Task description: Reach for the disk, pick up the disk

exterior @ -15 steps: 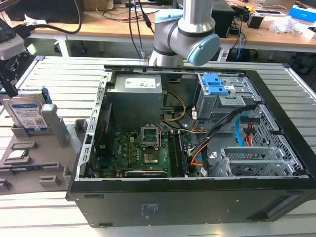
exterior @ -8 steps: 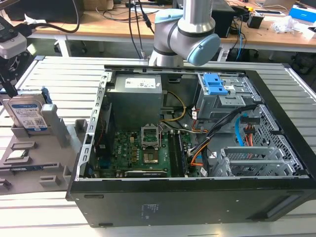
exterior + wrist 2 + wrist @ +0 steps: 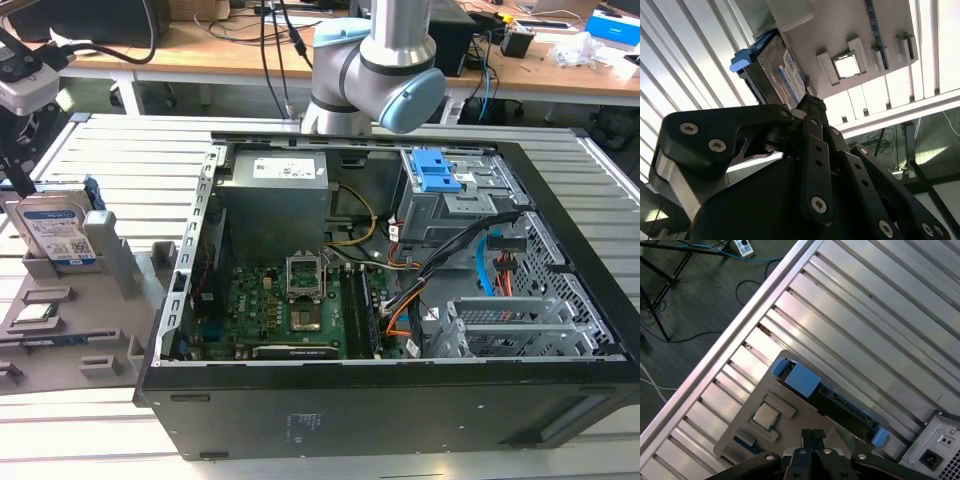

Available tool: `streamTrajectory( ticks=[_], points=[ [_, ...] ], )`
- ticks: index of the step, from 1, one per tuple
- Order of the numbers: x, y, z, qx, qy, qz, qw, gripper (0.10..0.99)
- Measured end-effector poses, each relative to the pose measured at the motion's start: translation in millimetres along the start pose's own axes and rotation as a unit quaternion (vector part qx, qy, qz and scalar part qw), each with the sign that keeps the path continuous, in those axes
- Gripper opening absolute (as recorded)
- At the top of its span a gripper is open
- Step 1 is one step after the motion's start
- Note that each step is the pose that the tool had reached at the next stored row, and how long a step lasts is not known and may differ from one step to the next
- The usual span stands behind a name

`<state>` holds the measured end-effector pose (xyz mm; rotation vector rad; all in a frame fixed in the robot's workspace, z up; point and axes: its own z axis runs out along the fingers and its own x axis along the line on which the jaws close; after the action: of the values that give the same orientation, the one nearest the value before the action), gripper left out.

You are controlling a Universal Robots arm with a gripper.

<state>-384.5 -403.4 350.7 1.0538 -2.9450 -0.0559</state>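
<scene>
The disk [image 3: 55, 232] stands on edge in a grey holder [image 3: 112, 300] at the exterior view's left, its white-and-blue label facing the camera. Its silver face and a blue rail end show in the second wrist view [image 3: 785, 75]. From the first wrist view the disk [image 3: 835, 402] appears as a dark top edge with blue rails. My gripper [image 3: 14, 178] hangs just above and beside the disk's upper corner. Its fingers [image 3: 812, 436] are pressed together with nothing between them, over the holder [image 3: 785, 440] close to the disk. The gripper tip [image 3: 812, 104] sits right by the disk's label.
An open black computer case [image 3: 400, 420] fills the middle and the exterior view's right, with a grey power-supply box [image 3: 270, 190] and a blue latch [image 3: 435, 170] inside. A processor chip [image 3: 765, 415] lies in the holder. The slatted metal table [image 3: 865, 315] ends at an edge near the holder.
</scene>
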Motion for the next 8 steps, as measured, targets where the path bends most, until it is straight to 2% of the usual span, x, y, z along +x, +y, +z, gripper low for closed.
streamTrajectory(
  ticks=[8],
  points=[
    [0.0, 0.0, 0.0, 0.0, 0.0016, -0.041, 0.9992, 0.106]
  ],
)
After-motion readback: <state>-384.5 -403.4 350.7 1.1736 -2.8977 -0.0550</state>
